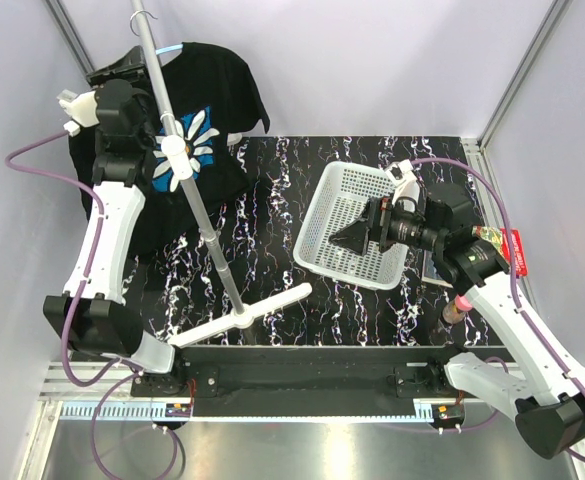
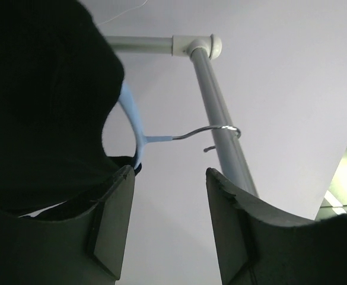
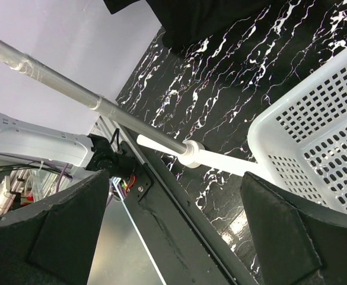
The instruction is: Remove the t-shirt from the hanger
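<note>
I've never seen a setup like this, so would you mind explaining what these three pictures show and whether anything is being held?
Two robot arms are bolted at the table's near edge. One picture looks down from above; the other two come from cameras on each wrist. A grey stand carries a blue hanger by its hook, with a black t-shirt on it. A white basket sits on the table. The left gripper is up beside the t-shirt, fingers apart, gripping nothing visible between them. The right gripper is open and empty above the basket.
</note>
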{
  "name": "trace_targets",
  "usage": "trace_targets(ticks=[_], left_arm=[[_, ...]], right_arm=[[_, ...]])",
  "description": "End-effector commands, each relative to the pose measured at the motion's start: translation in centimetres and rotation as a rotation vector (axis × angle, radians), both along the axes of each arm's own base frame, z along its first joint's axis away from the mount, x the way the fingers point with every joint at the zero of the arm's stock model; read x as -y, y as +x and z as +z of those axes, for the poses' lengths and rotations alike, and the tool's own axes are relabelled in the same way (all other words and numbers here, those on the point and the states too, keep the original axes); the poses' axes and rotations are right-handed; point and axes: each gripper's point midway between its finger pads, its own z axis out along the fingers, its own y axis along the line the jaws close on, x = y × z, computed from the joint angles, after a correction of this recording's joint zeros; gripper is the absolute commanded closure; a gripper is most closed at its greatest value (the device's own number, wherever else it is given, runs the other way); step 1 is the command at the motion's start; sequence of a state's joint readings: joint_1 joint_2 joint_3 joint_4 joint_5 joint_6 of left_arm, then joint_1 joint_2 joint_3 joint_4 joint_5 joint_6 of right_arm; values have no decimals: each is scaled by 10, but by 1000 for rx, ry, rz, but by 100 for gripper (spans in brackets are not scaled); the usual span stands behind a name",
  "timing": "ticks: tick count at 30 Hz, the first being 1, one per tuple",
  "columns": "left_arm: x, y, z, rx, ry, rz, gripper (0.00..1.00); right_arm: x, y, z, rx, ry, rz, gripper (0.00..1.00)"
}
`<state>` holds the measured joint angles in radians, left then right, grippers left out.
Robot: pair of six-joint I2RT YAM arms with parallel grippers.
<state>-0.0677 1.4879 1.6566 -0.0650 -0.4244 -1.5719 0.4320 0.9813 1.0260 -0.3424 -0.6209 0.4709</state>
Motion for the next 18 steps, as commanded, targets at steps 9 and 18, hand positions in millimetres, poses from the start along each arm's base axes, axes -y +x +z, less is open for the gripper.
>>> trace_targets(ticks=[9,18], left_arm=[[-19,20,13,11,-103,112,46],[-32,33,26,13,-78,166,46]], right_arm=[[1,-4,10,57,2,-3,0],[4,-4,10,66,-8,-13,0]])
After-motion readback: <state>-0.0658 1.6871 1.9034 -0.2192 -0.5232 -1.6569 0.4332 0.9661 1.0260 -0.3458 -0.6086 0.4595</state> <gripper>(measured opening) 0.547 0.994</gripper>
